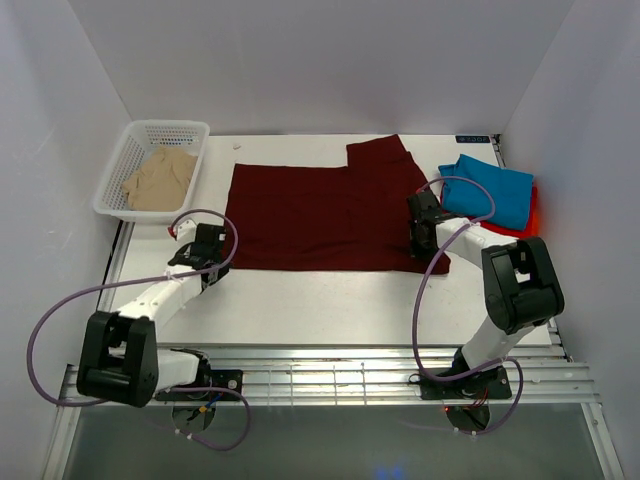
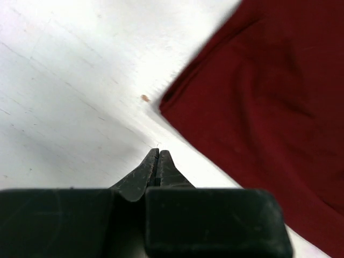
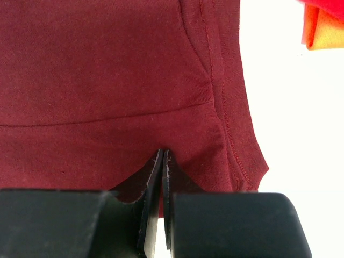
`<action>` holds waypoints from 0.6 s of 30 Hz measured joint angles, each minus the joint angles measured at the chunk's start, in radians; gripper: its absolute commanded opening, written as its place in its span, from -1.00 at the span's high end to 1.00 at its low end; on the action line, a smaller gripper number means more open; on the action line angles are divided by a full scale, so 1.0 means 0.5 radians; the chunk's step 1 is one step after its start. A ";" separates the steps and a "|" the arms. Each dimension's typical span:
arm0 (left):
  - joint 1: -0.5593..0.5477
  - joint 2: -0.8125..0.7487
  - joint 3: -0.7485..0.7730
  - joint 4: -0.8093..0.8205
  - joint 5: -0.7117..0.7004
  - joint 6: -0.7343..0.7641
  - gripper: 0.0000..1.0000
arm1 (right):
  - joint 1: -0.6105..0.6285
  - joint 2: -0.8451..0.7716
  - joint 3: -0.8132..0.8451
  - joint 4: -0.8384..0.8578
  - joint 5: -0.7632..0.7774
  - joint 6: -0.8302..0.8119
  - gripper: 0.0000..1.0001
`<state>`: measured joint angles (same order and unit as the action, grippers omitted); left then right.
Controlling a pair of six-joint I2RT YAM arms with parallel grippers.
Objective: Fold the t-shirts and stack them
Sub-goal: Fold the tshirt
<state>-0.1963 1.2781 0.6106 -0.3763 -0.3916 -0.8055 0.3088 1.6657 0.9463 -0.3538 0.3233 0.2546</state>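
The dark maroon t-shirt (image 1: pixel 330 215) lies spread flat in the middle of the table. My left gripper (image 1: pixel 212 262) is shut and empty over bare table, just beside the shirt's near left corner (image 2: pixel 258 97); its tips (image 2: pixel 158 152) are short of the cloth. My right gripper (image 1: pixel 424 235) is shut over the shirt's right sleeve (image 3: pixel 161 80), with its tips (image 3: pixel 163 153) close above the cloth near the hem and no cloth lifted. The folded teal-blue shirt (image 1: pixel 490 190) lies on the red-orange shirt (image 1: pixel 533 215) at the right. The beige shirt (image 1: pixel 160 178) lies in the basket.
A white mesh basket (image 1: pixel 125 160) stands at the back left corner. White walls close in the table on the left, back and right. A metal rail (image 1: pixel 330 380) runs along the near edge by the arm bases. A corner of the red-orange shirt (image 3: pixel 322 27) shows in the right wrist view.
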 measured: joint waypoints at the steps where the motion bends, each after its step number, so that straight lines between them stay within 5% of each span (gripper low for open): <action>1: -0.014 -0.067 0.004 -0.011 0.008 0.000 1.00 | -0.001 -0.005 0.000 -0.010 0.001 -0.008 0.85; 2: -0.024 -0.143 0.014 -0.023 0.016 0.002 0.92 | -0.002 -0.011 0.000 -0.027 0.003 -0.014 0.85; 3: -0.036 -0.216 0.027 -0.023 0.021 0.008 0.46 | -0.002 -0.018 0.000 -0.044 0.006 -0.019 0.85; 7: -0.043 -0.417 0.082 0.144 0.016 0.101 -0.46 | -0.005 -0.043 0.004 -0.143 0.007 -0.049 0.85; 18: -0.043 0.340 0.204 0.578 0.100 0.322 -0.40 | -0.014 -0.095 0.014 -0.230 -0.027 -0.085 0.84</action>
<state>-0.2176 1.4479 0.7124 -0.0875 -0.3416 -0.6445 0.3019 1.6180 0.9531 -0.4686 0.3099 0.2123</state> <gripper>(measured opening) 0.704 0.078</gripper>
